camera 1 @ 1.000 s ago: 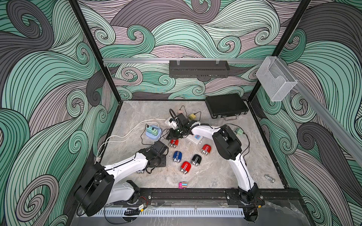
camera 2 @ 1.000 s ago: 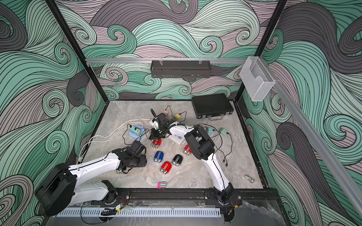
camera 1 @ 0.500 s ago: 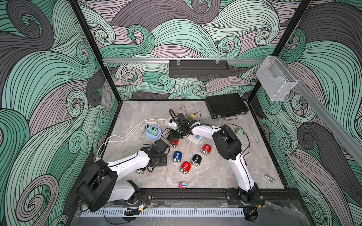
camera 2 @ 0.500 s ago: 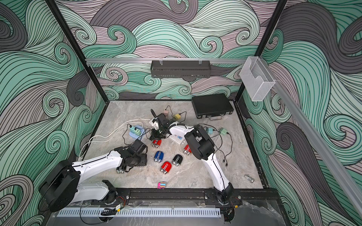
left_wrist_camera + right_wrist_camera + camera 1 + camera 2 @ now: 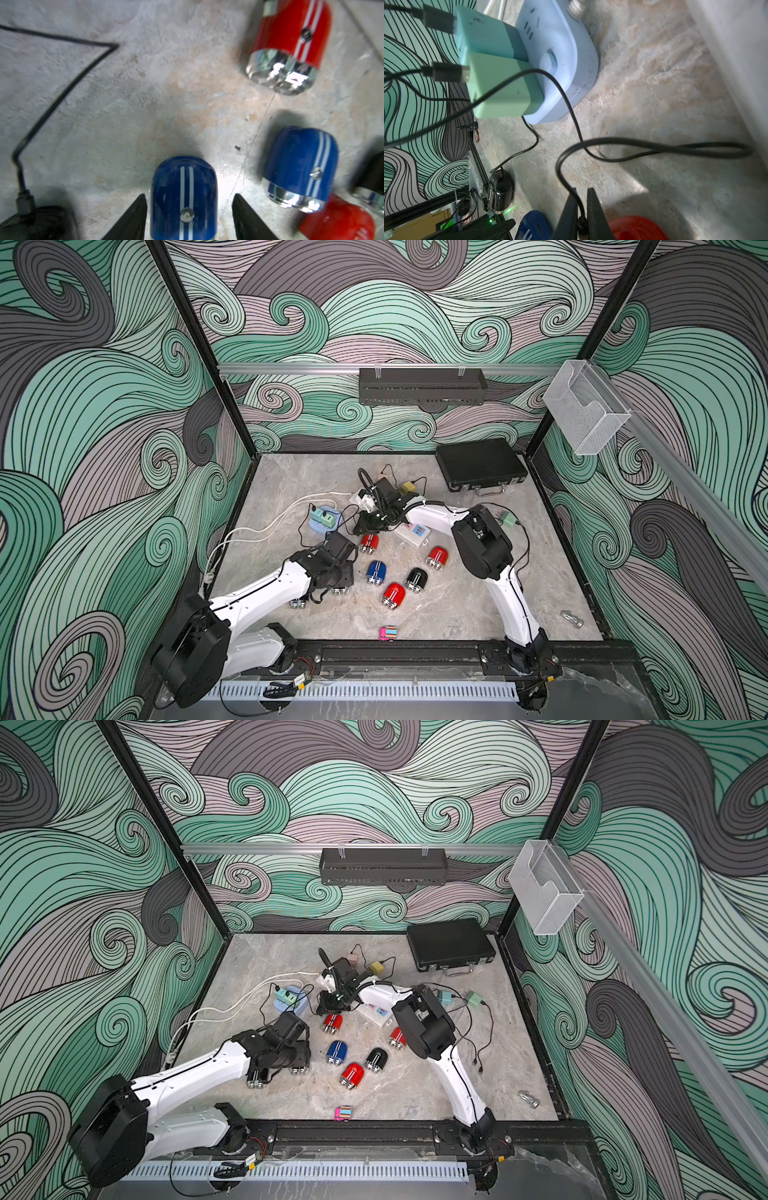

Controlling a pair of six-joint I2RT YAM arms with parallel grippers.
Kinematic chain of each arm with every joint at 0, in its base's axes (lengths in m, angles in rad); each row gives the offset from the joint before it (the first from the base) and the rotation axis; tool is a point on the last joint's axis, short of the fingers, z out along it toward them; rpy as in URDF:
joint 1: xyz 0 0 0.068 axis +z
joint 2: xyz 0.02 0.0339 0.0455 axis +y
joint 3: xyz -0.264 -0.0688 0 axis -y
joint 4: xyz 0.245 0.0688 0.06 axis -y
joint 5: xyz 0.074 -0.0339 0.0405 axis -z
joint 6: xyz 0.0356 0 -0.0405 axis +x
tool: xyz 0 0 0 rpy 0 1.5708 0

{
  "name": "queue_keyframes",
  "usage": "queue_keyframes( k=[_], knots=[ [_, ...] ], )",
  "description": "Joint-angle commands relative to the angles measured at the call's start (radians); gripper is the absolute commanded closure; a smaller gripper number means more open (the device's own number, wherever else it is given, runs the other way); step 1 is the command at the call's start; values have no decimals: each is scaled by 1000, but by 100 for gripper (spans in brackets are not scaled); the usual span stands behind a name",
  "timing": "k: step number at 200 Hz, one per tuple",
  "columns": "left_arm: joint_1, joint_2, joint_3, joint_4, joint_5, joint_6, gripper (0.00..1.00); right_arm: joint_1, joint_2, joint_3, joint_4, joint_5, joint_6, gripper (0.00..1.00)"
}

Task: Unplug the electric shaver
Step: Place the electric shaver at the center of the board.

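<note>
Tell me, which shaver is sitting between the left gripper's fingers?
The blue shaver with white stripes, sitting inside the open left gripper. The other blue shaver looks the same but lies outside the gripper, off to one side.

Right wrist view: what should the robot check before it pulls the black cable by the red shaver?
1. Right gripper shut on the thin black cable: ok.
2. Cable unplugged from the round red shaver: cannot tell, hidden in the grip.
3. Cable slack, looping on the marble table: ok.
4. Left gripper steadying the red shaver: not ok; open around a blue white-striped shaver instead.
5. Light green charger block seated in pale blue power strip: ok.
</note>
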Motion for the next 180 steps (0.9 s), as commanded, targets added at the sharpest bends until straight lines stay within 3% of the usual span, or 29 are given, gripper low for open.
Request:
queue_keyframes(
  k=[1,121,180],
  knots=[
    [15,-29,45,-51,-45,1,35,-3,22,22,-43,15,-14,85],
    [231,-27,72,59,-22,39,36,-4,-75,15,-150,87,-95,62],
    [324,55,131,137,58,39,40,-2,-163,-39,-175,128,-126,58]
  ],
)
